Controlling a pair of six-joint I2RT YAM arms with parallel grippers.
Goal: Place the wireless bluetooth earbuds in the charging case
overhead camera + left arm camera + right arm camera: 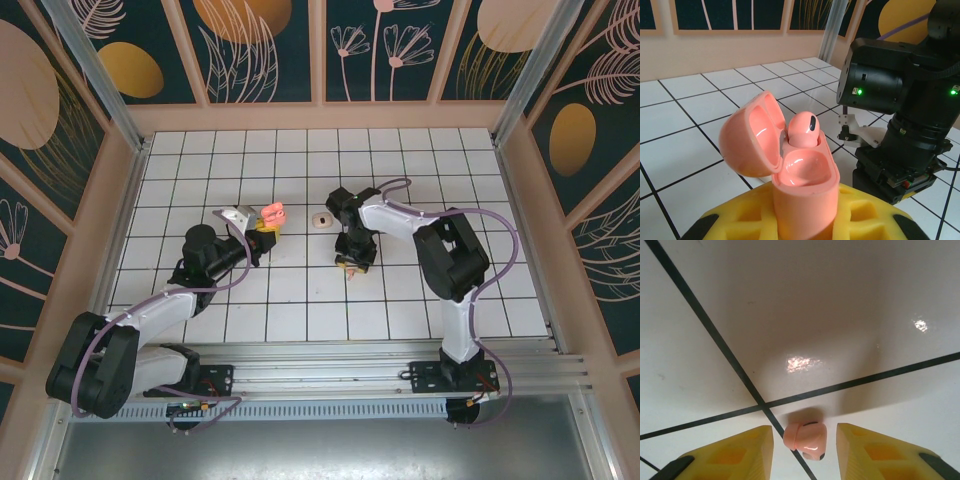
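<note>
Straddling a pink earbud (806,439), right gripper (804,446) gapes; left gripper (805,222) clamps case (792,182).

the top view looks steeply down from high behind the robot, far enough to take in the whole tiled table (300,320). the left wrist view sits low and close, facing across the table past the open case (800,170) to the right arm (900,100); the top view shares both. the right wrist view points nearly straight down, very near the table, at a bud (806,439) between its fingers (735,452), probably the speck under that arm from above.
</note>
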